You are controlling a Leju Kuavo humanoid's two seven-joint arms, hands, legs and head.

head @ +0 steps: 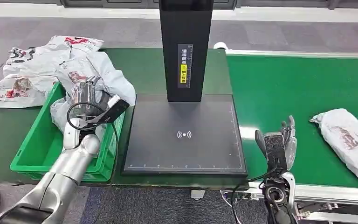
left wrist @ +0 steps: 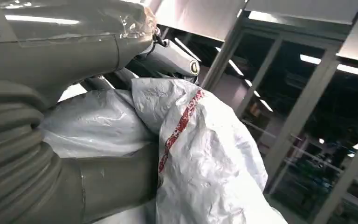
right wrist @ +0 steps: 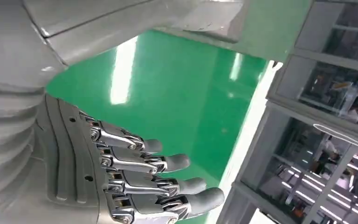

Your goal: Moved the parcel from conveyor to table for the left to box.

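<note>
My left hand point(head: 86, 94) grips a crumpled grey parcel point(head: 103, 74) with red print over the back of the green crate point(head: 36, 150). In the left wrist view the thumb and fingers of that hand point(left wrist: 98, 186) wrap the parcel point(left wrist: 205, 154). My right hand point(head: 281, 141) is held upright at the left end of the green conveyor belt point(head: 289, 84), fingers apart and holding nothing. The right wrist view has the same hand point(right wrist: 135, 182) spread above the belt point(right wrist: 191, 98). Another grey parcel point(head: 349, 140) lies on the belt to the right of my right hand, apart from it.
A black scanner plate point(head: 184, 135) with a tall black column point(head: 185, 46) stands between crate and conveyor. Several grey parcels point(head: 32, 70) are piled on the table behind the crate. The conveyor's white front rail point(head: 326, 192) runs along the near edge.
</note>
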